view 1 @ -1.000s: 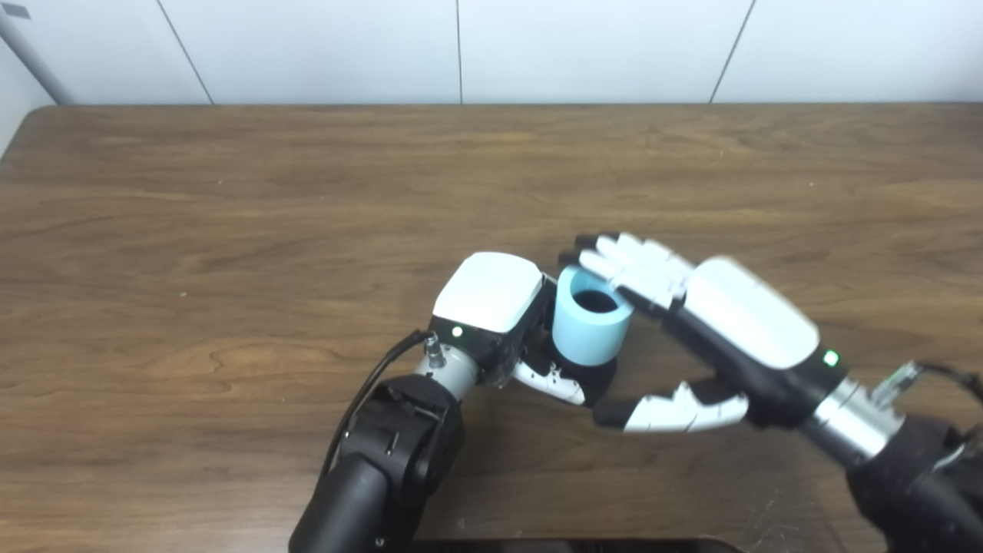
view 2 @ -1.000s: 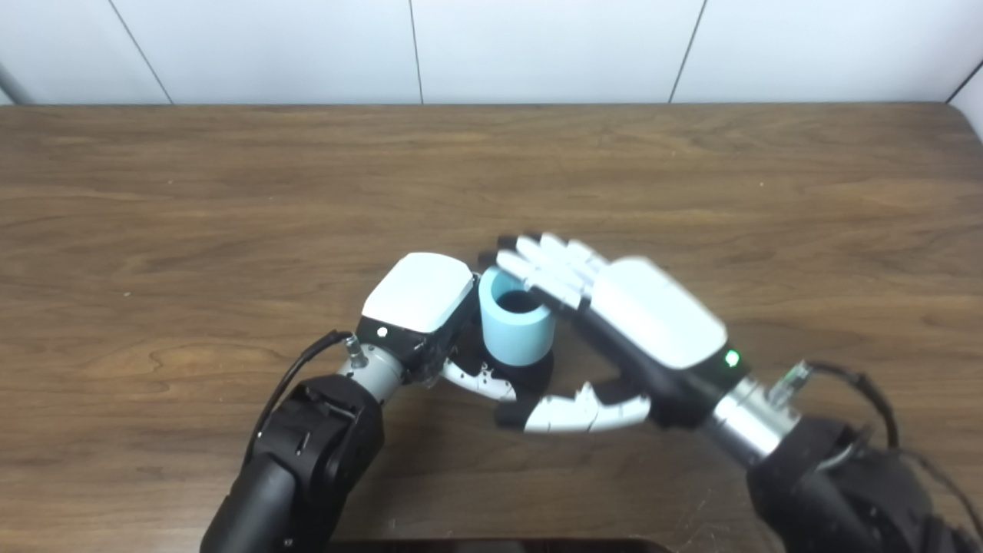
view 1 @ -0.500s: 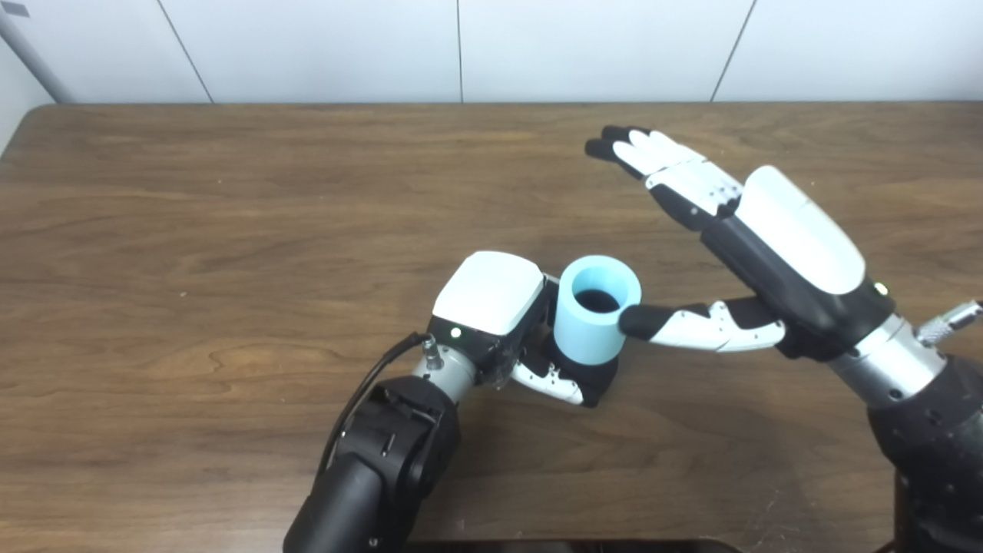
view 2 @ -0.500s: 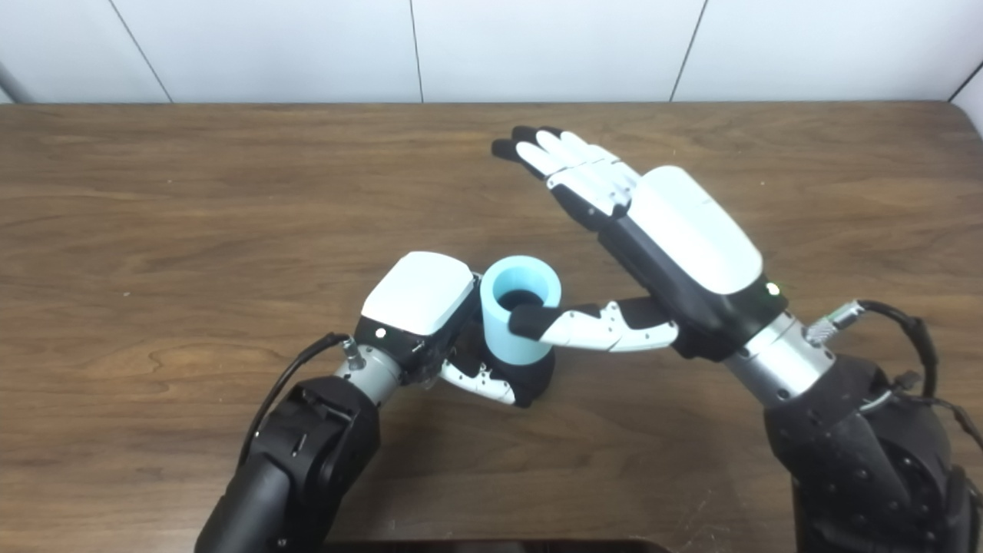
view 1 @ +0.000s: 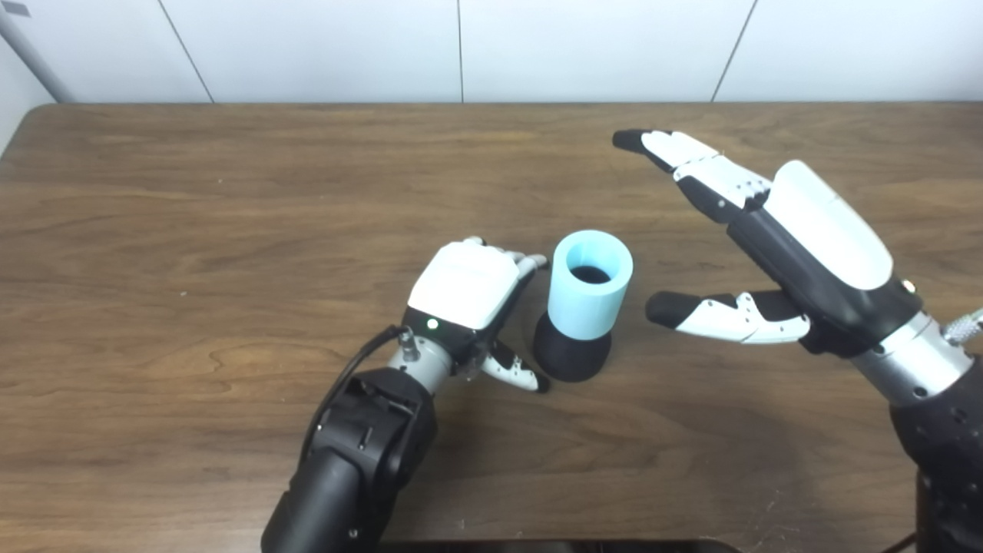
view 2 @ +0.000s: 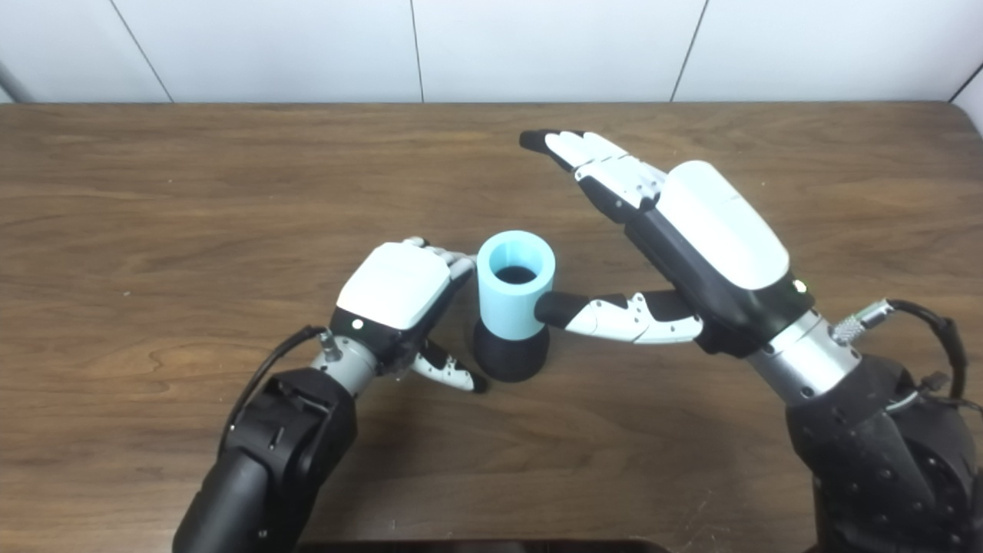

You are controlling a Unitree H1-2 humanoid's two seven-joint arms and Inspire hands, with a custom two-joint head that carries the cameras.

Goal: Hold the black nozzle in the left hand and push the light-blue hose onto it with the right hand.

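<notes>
Both views look down from the robot's head at the wooden table (view 1: pixel 230 192), facing toward the white wall (view 1: pixel 322 46) at 12 o'clock, close enough that the arms fill the 6 o'clock edge. The right eye view sits slightly toward 3 o'clock. They share nearly the whole tabletop, with the blue hose (view 2: pixel 514 284) near centre.
</notes>
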